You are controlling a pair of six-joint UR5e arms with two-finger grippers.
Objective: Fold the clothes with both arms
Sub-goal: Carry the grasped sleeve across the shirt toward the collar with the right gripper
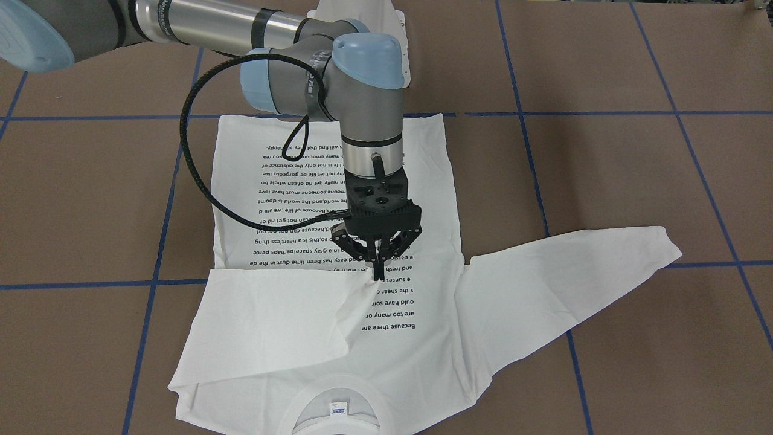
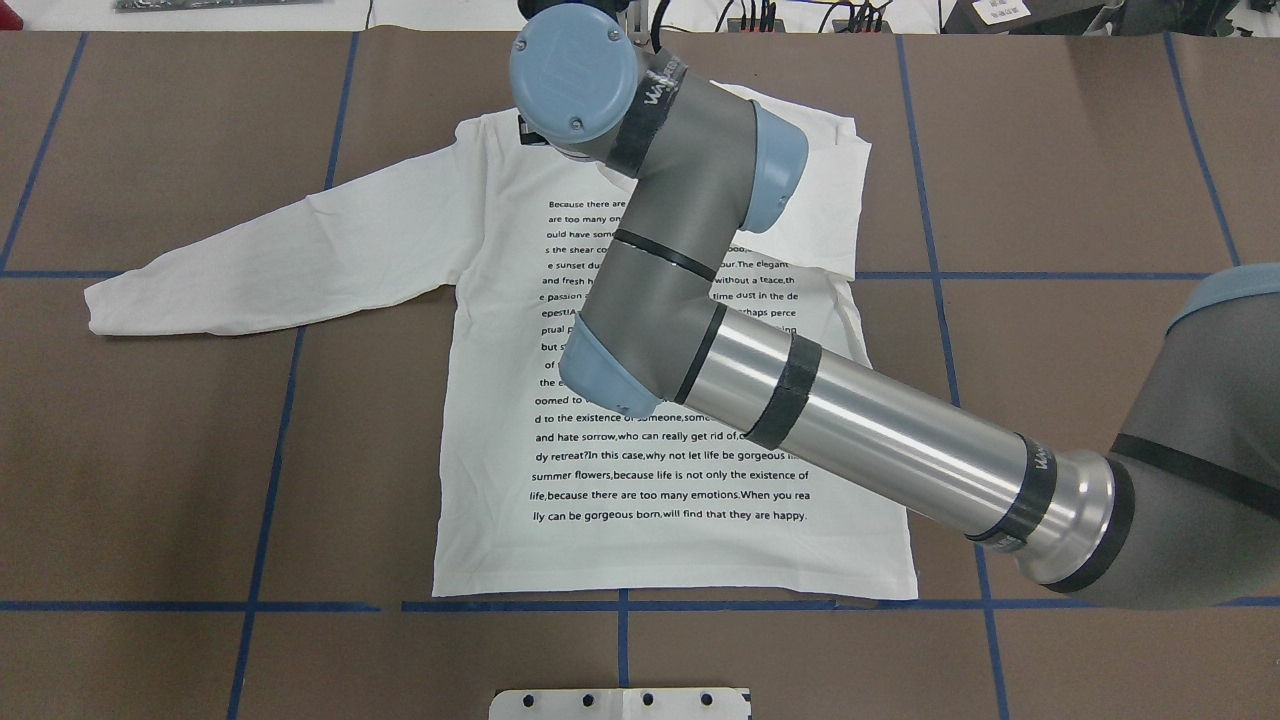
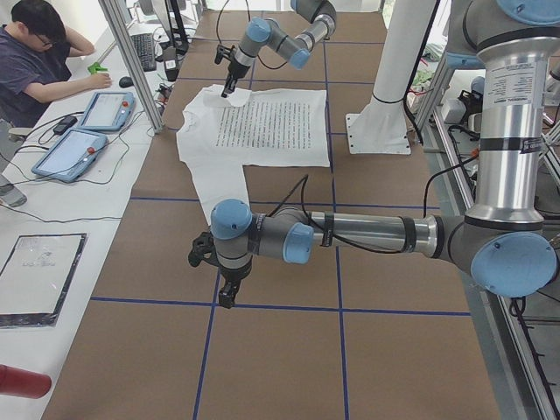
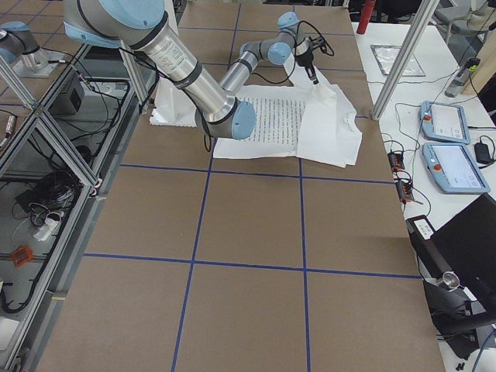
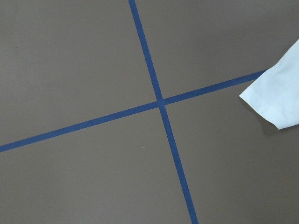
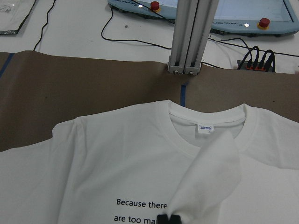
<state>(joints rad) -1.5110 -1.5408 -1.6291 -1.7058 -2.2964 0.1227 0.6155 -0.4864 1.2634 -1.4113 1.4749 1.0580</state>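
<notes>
The white long-sleeved T-shirt (image 1: pixel 423 362) lies flat, text side up (image 2: pixel 480 330), its collar (image 6: pixel 205 116) and blue-white label (image 1: pixel 337 409) on the far side from the robot. One sleeve (image 1: pixel 574 272) lies stretched out sideways. The other sleeve (image 1: pixel 272 320) is folded across the chest. My right gripper (image 1: pixel 378 269) is shut on that sleeve's end, high over the printed lines; its fingertips (image 6: pixel 163 218) show in the right wrist view. My left gripper (image 3: pixel 226 297) hangs over bare table away from the shirt; I cannot tell its state. The stretched sleeve's cuff (image 5: pixel 275 98) shows in the left wrist view.
The table is brown with a blue tape grid (image 5: pixel 159 102). The white pedestal (image 3: pixel 385 87) stands behind the shirt's hem. An aluminium post (image 6: pixel 189 37), teach pendants (image 3: pixel 105 109) and a seated operator (image 3: pixel 35 52) are beyond the collar-side table edge.
</notes>
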